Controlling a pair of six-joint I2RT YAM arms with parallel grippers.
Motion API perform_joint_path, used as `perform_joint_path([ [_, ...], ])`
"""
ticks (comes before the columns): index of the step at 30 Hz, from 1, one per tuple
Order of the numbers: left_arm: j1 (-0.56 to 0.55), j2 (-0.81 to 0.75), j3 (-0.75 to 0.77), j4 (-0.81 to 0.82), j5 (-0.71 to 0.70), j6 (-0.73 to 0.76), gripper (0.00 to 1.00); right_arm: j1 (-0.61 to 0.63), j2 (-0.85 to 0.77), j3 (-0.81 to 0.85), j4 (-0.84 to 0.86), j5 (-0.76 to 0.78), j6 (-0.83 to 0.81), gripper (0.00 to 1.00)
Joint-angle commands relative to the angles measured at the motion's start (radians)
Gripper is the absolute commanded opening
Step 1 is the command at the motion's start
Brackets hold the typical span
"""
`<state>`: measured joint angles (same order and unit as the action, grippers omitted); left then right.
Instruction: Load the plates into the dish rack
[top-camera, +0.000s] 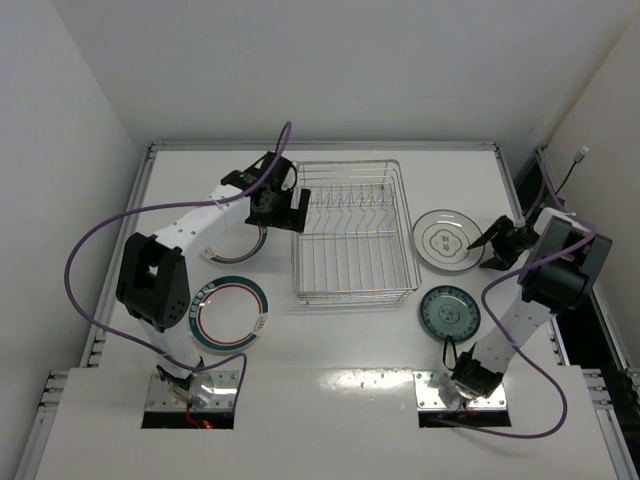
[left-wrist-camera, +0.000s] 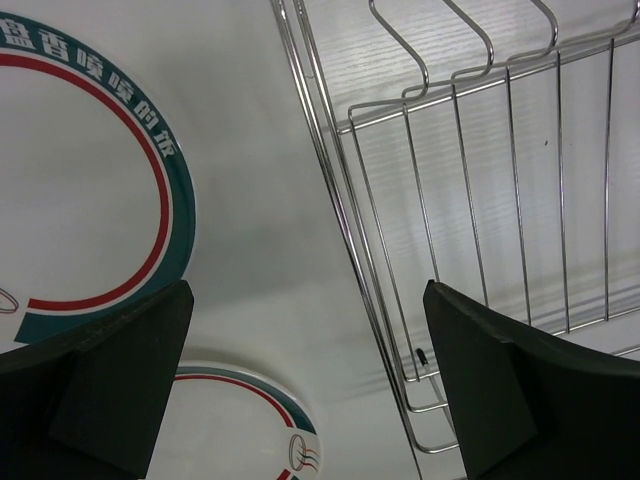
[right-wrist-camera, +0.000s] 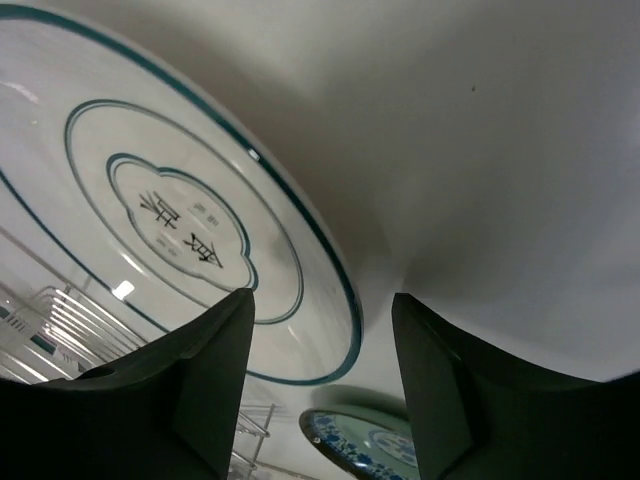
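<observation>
The dish rack (top-camera: 355, 232) is a rectangular basket of silver wire standing in the middle of the white surface (top-camera: 350, 360), with a row of upright looped tines across its far half and nothing in it. All four plates lie flat on the surface outside it. Two white plates with a teal outer band and a thin red ring are on its left: the nearer white plate (top-camera: 232, 312) lies in full view, the farther white plate (top-camera: 243, 243) partly under the left arm. On its right are the pale grey plate (top-camera: 447, 240), with dark rings and characters at its centre, and nearer the arm bases the smaller teal patterned plate (top-camera: 450, 312). The left pincer (left-wrist-camera: 308, 330) hangs wide open and empty over the rack's left wall, the white plates on one side of it and the wire floor on the other. The right pincer (right-wrist-camera: 322, 300) is low at the right edge of the grey plate, its jaws partly apart with the plate's rim in the gap between them; no grip on it shows.
</observation>
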<state>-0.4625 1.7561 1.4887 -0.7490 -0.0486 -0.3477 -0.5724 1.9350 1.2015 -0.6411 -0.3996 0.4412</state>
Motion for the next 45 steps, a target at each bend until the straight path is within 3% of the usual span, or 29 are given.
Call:
perform_joint_path([
  [1, 0.018, -0.004, 0.015, 0.004, 0.004, 0.013, 1.00, 0.017, 0.042, 0.024, 0.073, -0.044, 0.022, 0.53],
  [2, 0.027, -0.004, 0.001, 0.004, 0.013, 0.013, 1.00, 0.017, 0.056, 0.045, 0.073, -0.044, 0.022, 0.53],
  [8, 0.050, -0.015, -0.021, 0.004, -0.034, 0.013, 1.00, 0.048, 0.173, 0.207, -0.014, -0.033, 0.022, 0.26],
  [10, 0.062, -0.015, -0.021, 0.004, -0.034, 0.003, 1.00, 0.048, 0.183, 0.230, -0.014, -0.044, 0.013, 0.05],
  [11, 0.071, -0.004, -0.010, -0.006, -0.063, 0.003, 1.00, 0.058, 0.170, 0.230, -0.014, -0.022, 0.013, 0.00],
  [17, 0.071, 0.017, -0.001, -0.026, -0.117, -0.028, 1.00, 0.170, -0.080, 0.219, -0.003, 0.246, 0.117, 0.00],
  [21, 0.071, 0.043, 0.011, -0.046, -0.148, -0.037, 1.00, 0.304, -0.225, 0.335, -0.027, 0.500, 0.240, 0.00],
  [24, 0.081, 0.072, 0.039, -0.093, -0.241, -0.074, 1.00, 0.425, -0.186, 0.553, -0.121, 0.714, 0.251, 0.00],
  [26, 0.090, 0.072, 0.051, -0.111, -0.298, -0.105, 1.00, 0.515, -0.119, 0.731, -0.179, 0.827, 0.170, 0.00],
  [30, 0.090, 0.072, 0.051, -0.133, -0.410, -0.135, 1.00, 0.626, 0.030, 1.038, -0.293, 0.918, 0.045, 0.00],
  [34, 0.090, 0.072, 0.051, -0.133, -0.431, -0.135, 1.00, 0.721, 0.067, 1.040, -0.293, 0.992, -0.032, 0.00],
  [45, 0.090, 0.063, 0.061, -0.142, -0.465, -0.145, 1.00, 0.825, -0.028, 0.791, -0.272, 1.050, -0.068, 0.00],
])
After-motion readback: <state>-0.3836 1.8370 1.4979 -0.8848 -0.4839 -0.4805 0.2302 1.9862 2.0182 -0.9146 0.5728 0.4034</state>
